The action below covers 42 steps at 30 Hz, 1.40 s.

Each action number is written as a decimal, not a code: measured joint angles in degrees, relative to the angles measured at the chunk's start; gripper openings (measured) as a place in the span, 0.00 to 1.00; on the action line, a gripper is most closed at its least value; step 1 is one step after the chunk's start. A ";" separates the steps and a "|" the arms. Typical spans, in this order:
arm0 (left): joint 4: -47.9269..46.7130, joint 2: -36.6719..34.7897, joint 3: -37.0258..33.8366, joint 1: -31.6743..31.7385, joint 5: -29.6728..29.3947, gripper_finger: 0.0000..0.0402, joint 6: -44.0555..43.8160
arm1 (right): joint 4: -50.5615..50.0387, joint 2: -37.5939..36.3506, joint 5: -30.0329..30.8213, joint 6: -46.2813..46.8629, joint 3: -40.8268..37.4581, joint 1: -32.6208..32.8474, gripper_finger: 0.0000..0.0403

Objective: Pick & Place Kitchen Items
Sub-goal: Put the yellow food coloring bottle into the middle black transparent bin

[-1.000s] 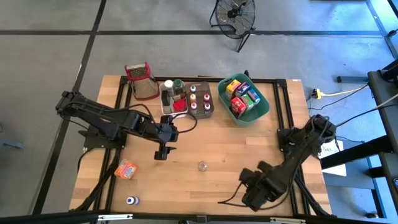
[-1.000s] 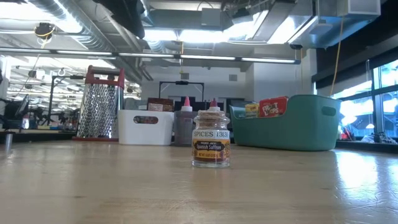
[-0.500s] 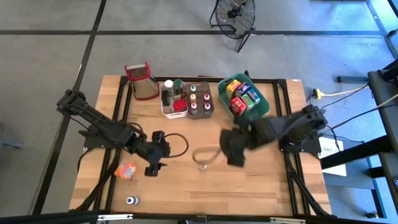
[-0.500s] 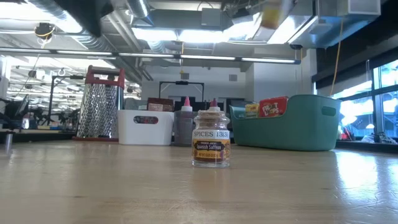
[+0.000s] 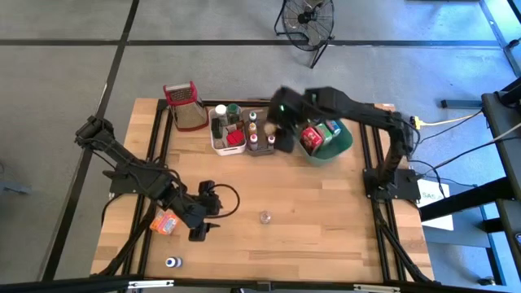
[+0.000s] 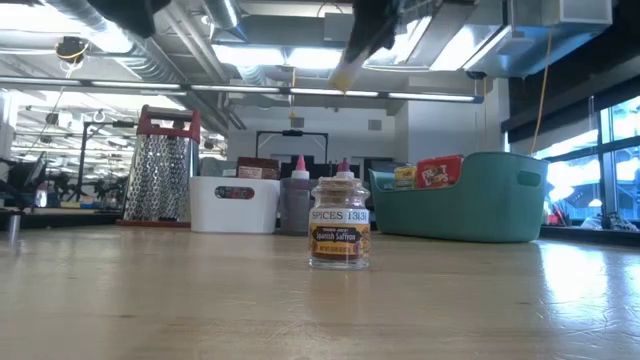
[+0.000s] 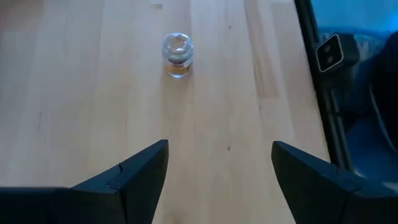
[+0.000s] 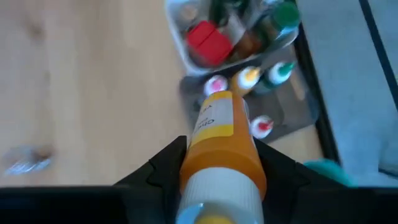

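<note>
Open wood surrounds the spice jar [image 5: 264, 216].
Behind it, grater [image 5: 186, 107], white bin [image 5: 218, 142] and teal bin [image 5: 345, 143] block the back edge.

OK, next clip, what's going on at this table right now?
Two robot arms are sorting small kitchen items into bins along the table's far edge. The right gripper is shut on an orange bottle and holds it above the brown bin of small bottles, between the white bin and the teal bin. The left gripper is open near the table's front, beside an orange packet. A spice jar and a small blue-capped bottle stand loose on the table.
</note>
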 joint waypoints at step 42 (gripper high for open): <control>0.65 0.04 0.00 -0.81 -4.96 0.70 -0.77 | 7.77 21.42 -8.03 -6.99 0.00 -18.51 0.37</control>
